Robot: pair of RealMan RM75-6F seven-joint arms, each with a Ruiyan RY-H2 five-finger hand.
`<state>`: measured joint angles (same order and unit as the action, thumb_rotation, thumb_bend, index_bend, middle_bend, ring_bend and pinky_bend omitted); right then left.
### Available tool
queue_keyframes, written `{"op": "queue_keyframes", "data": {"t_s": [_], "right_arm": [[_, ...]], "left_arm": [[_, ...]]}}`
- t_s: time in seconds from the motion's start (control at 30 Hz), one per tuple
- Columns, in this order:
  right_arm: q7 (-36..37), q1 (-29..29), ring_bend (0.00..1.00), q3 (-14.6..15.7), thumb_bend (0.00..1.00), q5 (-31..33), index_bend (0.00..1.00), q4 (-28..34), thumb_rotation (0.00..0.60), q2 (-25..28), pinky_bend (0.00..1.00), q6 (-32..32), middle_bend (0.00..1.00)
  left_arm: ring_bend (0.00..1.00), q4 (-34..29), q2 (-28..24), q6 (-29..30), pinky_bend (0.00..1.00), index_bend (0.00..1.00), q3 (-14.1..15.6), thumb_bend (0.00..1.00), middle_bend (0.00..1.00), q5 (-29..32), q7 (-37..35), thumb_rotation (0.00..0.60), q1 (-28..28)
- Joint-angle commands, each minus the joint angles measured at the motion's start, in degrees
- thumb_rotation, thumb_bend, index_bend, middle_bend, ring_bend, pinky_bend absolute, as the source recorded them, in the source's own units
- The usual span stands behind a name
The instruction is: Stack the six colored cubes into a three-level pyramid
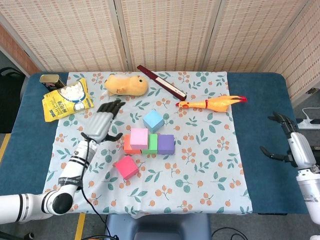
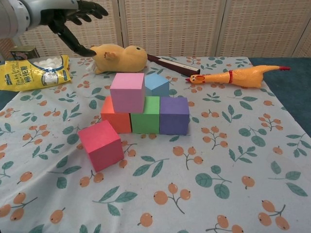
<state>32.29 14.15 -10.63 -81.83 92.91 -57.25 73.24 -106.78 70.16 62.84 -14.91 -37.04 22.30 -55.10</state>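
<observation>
Chest view: row of orange cube (image 2: 114, 118), green cube (image 2: 146, 114), purple cube (image 2: 174, 114) running 9-to-3, pink cube (image 2: 127, 91) atop. Left robot hand (image 2: 73, 19) spread, empty; right robot hand (image 1: 284, 141), head view only, open.

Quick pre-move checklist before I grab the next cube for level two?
1. Base row of orange cube, green cube and purple cube together: ok.
2. Pink cube seated on orange and green: ok.
3. Left hand empty, lifted off the stack: ok.
4. Blue cube free behind the row: ok.
5. Red cube free in front: ok.
6. Right hand open, far from the cubes: ok.
</observation>
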Motion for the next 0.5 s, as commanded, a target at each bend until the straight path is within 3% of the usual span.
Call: {"op": "queue_keyframes", "data": {"t_s": [0.03,0.23,0.5], "right_arm": [[-0.67,2.66,0.0,0.53,0.16,-1.5,0.0,0.97,0.6,1.17,0.08,-3.9,0.16],[-2.12,7.59,0.0,0.78,0.16,-4.2,0.0,3.19,0.6,1.99,0.1,-9.81,0.16],[-1.18,19.94,0.0,-2.91,0.16,-1.92,0.0,0.9,0.6,-0.17,0.11,-23.97,0.16]], "left_arm": [[0.0,3.95,-2.93,0.08,0.12,0.1,-0.33,0.29,0.08,-3.85,-7.64,0.6,5.11],[0.04,8.07,-3.49,1.3,0.15,0.15,1.43,0.29,0.12,-7.73,-11.94,0.6,9.92],[0.04,9.2,-3.52,0.95,0.15,0.16,5.04,0.31,0.14,-11.55,-13.68,0.6,14.77]]}}
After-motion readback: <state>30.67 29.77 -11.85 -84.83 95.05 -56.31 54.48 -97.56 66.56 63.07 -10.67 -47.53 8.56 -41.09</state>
